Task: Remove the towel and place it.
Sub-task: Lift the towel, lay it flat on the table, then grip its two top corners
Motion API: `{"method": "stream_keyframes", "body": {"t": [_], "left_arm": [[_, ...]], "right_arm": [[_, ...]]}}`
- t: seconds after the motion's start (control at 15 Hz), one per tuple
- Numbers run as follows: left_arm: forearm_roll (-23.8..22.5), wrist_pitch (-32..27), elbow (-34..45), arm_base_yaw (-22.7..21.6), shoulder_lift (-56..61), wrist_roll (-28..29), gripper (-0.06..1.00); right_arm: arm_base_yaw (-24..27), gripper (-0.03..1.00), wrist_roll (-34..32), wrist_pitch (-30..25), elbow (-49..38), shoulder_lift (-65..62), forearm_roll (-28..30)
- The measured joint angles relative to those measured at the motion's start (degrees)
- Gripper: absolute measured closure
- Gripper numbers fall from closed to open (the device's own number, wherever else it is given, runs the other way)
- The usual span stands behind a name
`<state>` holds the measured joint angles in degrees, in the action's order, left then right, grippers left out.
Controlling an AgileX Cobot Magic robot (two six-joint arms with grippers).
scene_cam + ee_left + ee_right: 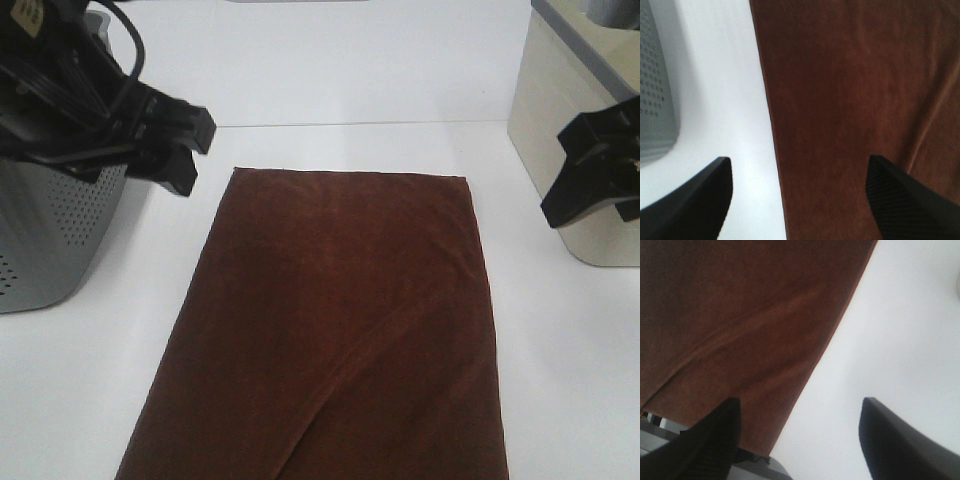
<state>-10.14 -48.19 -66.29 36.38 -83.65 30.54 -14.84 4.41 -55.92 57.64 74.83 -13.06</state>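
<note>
The dark brown towel (340,330) lies flat and folded on the white table, running from the middle to the near edge. A diagonal fold crosses its near half. My left gripper (180,150) hovers open beside the towel's far left corner. In the left wrist view (799,197) its jaws straddle the towel's (860,110) left edge. My right gripper (590,185) is open, to the right of the towel's far right corner. In the right wrist view (799,440) its jaws straddle the towel's (740,325) right edge. Neither holds anything. The towel's tag is not visible.
A grey perforated bin (50,230) stands at the left, behind my left arm; it also shows in the left wrist view (655,95). A beige box (560,110) stands at the far right. The white table (340,70) stretches behind the towel.
</note>
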Motion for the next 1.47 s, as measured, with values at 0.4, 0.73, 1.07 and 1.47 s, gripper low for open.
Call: {"method": "stream_keyframes", "body": {"t": [0.4, 0.73, 1.07, 1.47], "left_arm": [[0.1, 7.7, -2.1, -9.7, -4.8, -2.1, 0.23], [0.4, 5.3, -18.4, -11.3, -23.1, -6.7, 0.23], [0.6, -3.4, -38.0, -11.3, -38.2, -9.7, 0.23], [0.6, -8.8, -49.8, -11.3, -48.4, -11.1, 0.24]], "right_arm": [[0.0, 0.44, 0.0, 0.5, 16.1, 15.9, 1.0], [0.0, 0.44, 0.0, 0.3, 34.2, 33.7, 1.3], [0.0, 0.44, -5.0, -0.4, 45.3, 47.2, 6.6], [0.1, 0.44, -10.9, -2.3, 54.3, 59.0, 12.1]]}}
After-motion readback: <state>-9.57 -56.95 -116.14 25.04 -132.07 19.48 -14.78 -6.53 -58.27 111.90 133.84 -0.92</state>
